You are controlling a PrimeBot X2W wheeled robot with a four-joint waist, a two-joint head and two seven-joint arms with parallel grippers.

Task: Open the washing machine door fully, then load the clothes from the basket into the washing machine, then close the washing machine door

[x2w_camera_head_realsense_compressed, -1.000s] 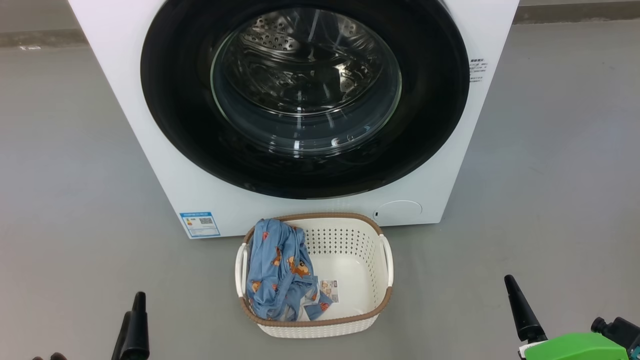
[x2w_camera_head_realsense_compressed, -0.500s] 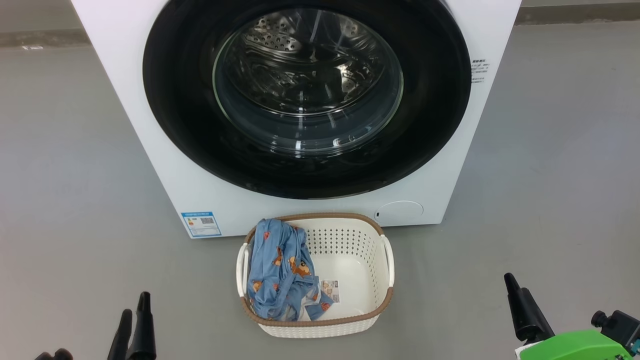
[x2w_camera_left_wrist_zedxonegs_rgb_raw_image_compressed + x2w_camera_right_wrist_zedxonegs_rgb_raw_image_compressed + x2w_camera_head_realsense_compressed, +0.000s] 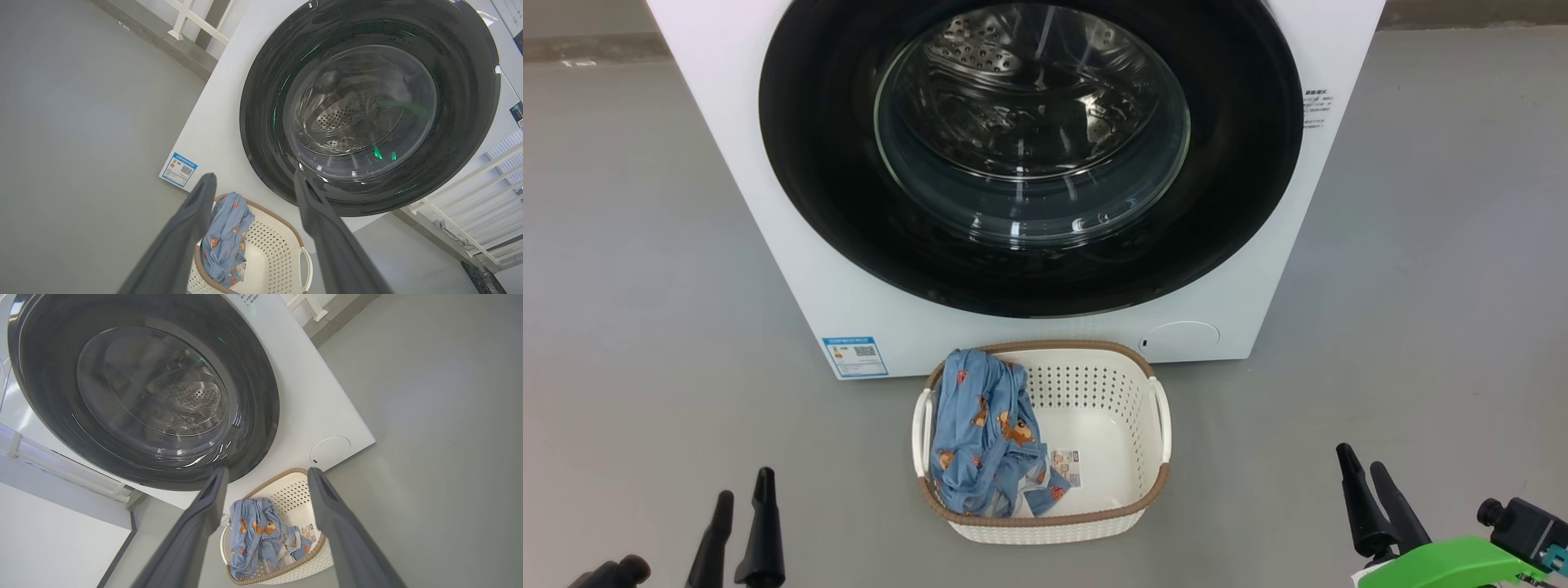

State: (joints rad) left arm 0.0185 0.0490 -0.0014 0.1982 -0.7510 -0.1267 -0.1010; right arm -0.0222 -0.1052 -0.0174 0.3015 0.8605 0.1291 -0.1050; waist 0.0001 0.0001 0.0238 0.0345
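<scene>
Left jaws spread and empty, fingers (image 3: 762,523) pointing forward, right jaws likewise, both well apart from basket (image 3: 1086,392), door (image 3: 833,163) shut.

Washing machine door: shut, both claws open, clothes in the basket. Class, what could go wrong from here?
1. The glossy door shows no visible handle; the left claw or right claw could slip and leave it half open.
2. The basket sits close below the door; a reaching arm might knock it.
3. The clothes bunch against the basket's left rim; a grab might snag the rim.
</scene>
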